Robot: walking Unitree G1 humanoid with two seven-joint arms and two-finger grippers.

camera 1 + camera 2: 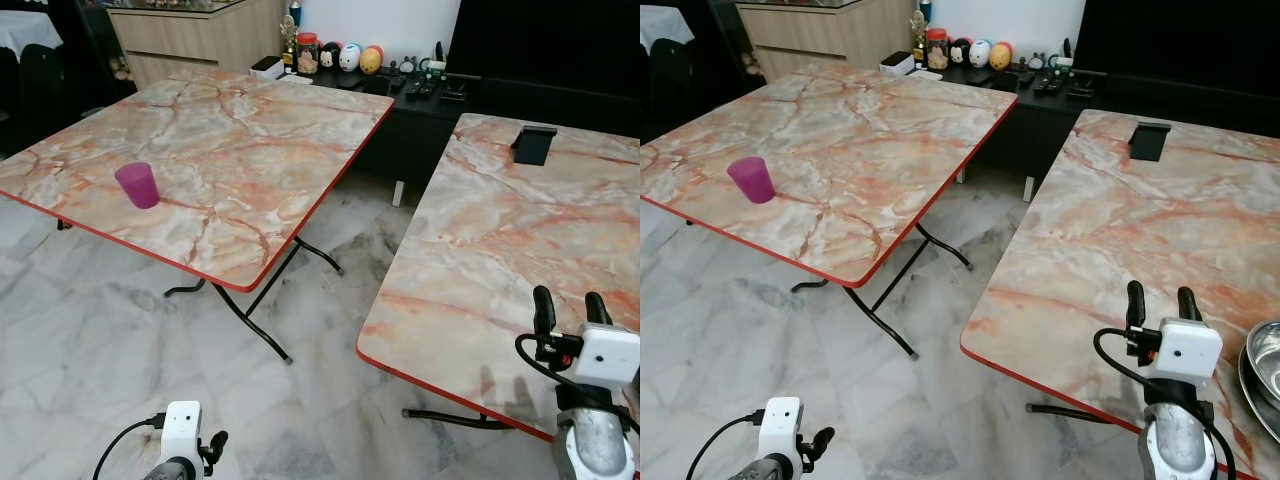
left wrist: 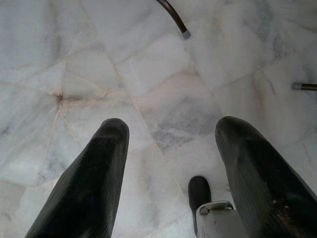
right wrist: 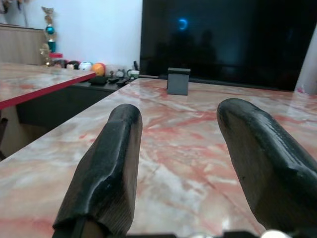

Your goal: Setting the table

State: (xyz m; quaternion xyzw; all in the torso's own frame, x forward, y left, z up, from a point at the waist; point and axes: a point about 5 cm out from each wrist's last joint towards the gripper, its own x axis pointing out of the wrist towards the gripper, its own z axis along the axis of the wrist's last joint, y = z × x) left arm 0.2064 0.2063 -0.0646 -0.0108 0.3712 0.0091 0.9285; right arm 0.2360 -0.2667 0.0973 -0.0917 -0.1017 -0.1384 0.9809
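The right gripper [image 1: 1160, 295] is reaching forward at the near right, its two black fingers [image 3: 106, 183] standing spread apart and holding nothing. The left gripper [image 2: 171, 148] is hanging low at the near left, fingers likewise parted and pointing downward.

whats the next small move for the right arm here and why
Probably swing the right gripper toward the metal bowl at the near right edge of the right table. Its fingers are open and empty over bare marble, and the bowl is the closest tableware. The purple cup stands alone on the left table, across a floor gap, so it seems the likely place to set. The left gripper hangs open over the floor.
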